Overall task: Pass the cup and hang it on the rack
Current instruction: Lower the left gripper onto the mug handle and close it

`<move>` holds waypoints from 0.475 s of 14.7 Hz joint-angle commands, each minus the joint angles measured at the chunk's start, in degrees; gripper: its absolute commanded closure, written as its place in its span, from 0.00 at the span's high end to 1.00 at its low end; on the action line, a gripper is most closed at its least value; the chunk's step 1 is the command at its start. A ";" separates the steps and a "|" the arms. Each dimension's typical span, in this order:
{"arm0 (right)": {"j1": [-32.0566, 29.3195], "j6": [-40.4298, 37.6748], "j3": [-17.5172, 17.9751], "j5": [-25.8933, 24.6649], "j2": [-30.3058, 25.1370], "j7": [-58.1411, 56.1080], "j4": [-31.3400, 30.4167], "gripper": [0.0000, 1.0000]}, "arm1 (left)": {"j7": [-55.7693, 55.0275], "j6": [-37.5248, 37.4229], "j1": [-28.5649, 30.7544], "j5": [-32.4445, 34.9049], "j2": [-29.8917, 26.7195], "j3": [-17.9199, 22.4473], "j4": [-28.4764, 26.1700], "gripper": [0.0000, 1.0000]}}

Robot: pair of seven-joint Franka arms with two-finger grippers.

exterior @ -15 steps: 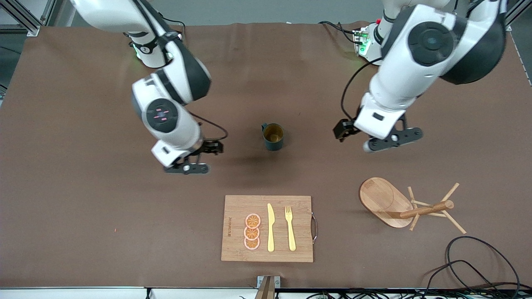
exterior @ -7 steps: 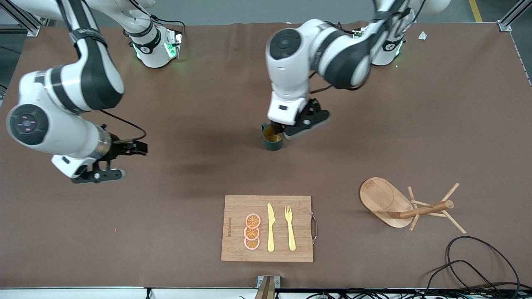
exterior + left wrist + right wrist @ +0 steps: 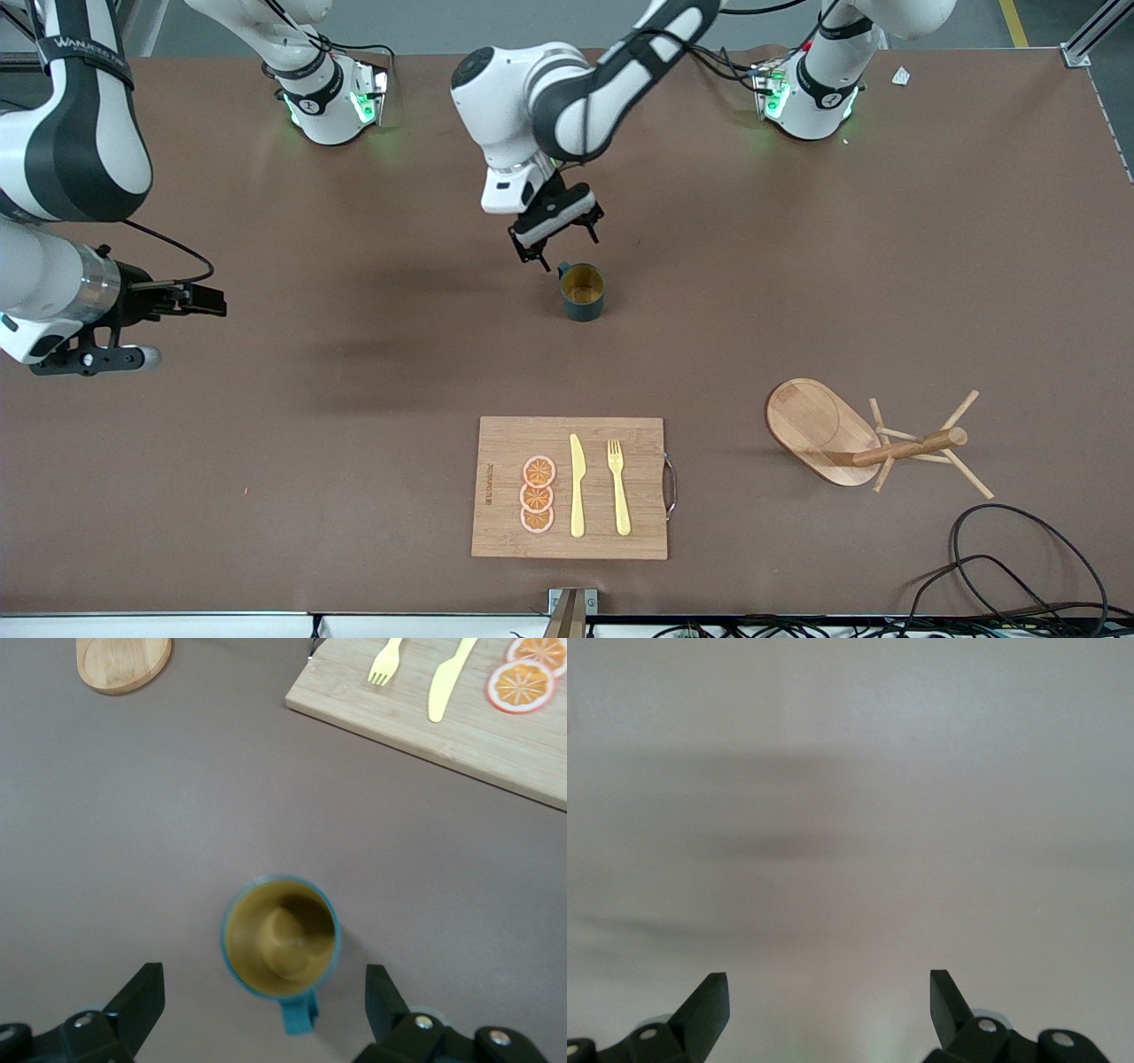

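**Left gripper above the cup, right arm drawing back toward the table's edge**

At the right arm's end of the worktop we see the right gripper (image 3: 93, 354) — fingers (image 3: 709, 1001) spread, holding nothing — over bare mat; this arm is still drawing back. Mid-table, the cup (image 3: 582, 291) stands upright, handle toward the robots' edge. The left gripper (image 3: 556, 239) hangs just above that handle, its fingers (image 3: 142, 997) apart and empty. Near the front edge lies the cutting board (image 3: 496, 443) with orange slices (image 3: 538, 494), a knife (image 3: 577, 486) and a fork (image 3: 617, 486). Toward the front corner at the left arm's end we find the rack (image 3: 819, 430) — well apart from the cup.
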 commanded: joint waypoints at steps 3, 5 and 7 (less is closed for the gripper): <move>7.03 -3.10 -10.00 -0.44 -4.74 -0.60 -2.31 1.00 | -11.64 0.28 -5.55 10.72 6.55 0.58 1.77 1.00; 8.17 -3.45 -10.44 -0.44 -5.53 -0.60 -2.31 1.00 | -13.22 0.01 -7.92 12.40 8.75 1.10 1.77 0.99; 9.23 -3.72 -11.75 -0.44 -5.80 -0.51 -1.96 1.00 | -17.52 -0.08 -8.54 13.45 10.51 1.28 1.77 0.98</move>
